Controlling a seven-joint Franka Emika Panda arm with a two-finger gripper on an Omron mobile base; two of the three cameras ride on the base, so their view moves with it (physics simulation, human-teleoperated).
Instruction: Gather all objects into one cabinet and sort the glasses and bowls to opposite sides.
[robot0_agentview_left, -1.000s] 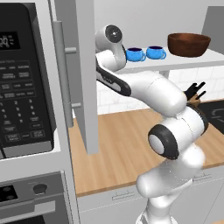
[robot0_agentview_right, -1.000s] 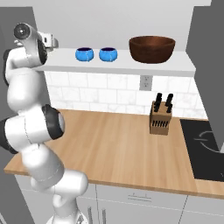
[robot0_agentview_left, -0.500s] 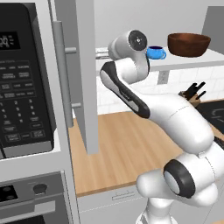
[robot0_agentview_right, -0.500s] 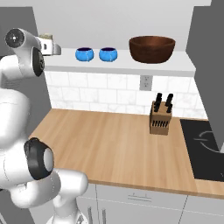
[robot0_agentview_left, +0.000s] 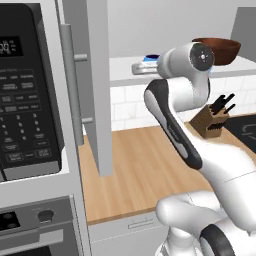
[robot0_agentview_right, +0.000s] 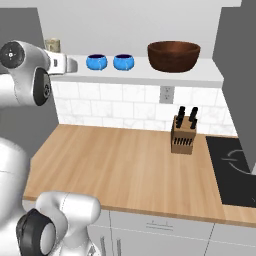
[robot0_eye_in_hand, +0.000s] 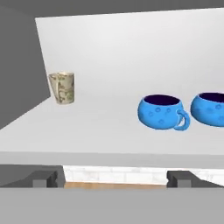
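Gripper (robot0_eye_in_hand: 111, 178) is wide open, holding nothing, just off the white cabinet shelf (robot0_eye_in_hand: 109, 135) edge. On that shelf: mottled cream-beige tumbler (robot0_eye_in_hand: 62, 87) at the back, two bright blue cups (robot0_eye_in_hand: 162, 112) nearer, dark brown wooden bowl (robot0_agentview_right: 174, 55) beyond them. Reaching for the tumbler could clip a cup.
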